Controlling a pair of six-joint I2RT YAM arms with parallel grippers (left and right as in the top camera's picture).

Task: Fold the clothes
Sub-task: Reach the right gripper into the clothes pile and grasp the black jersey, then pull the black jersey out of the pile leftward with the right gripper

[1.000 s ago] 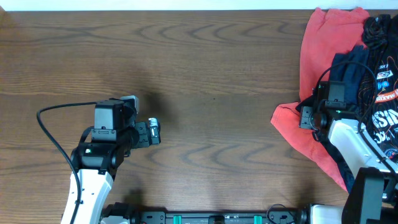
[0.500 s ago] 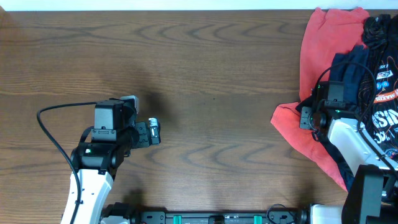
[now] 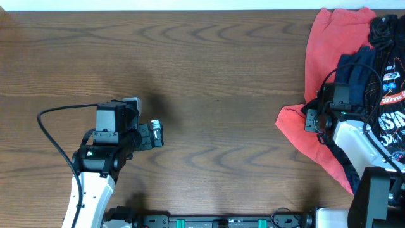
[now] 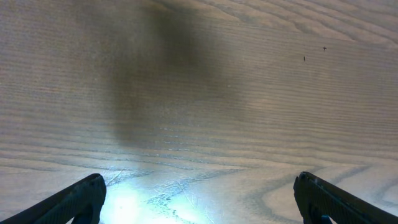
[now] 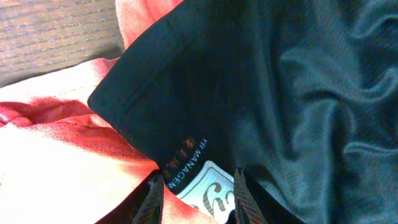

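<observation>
The clothes, a black jersey (image 3: 392,107) with white and orange logos, lie crumpled at the right table edge on top of other garments. In the right wrist view its hemmed black edge (image 5: 186,106) with small lettering and a white logo patch lies over red cloth. My right gripper (image 5: 196,199) points down onto that edge, its jaws narrowed but still open, the logo patch between the fingers (image 5: 153,199). In the overhead view it (image 3: 314,120) sits at the pile's left side. My left gripper (image 3: 157,133) hovers wide open over bare wood (image 4: 199,199).
A coral-red garment (image 3: 323,57) spreads under the pile and reaches furthest left. A navy-blue garment (image 3: 357,69) lies on it beside the jersey. The wooden table (image 3: 209,76) stretches left of the pile. The left arm's cable (image 3: 47,126) loops at the left.
Neither arm has shifted in the overhead view. The right jaws have drawn closer together around the jersey's edge.
</observation>
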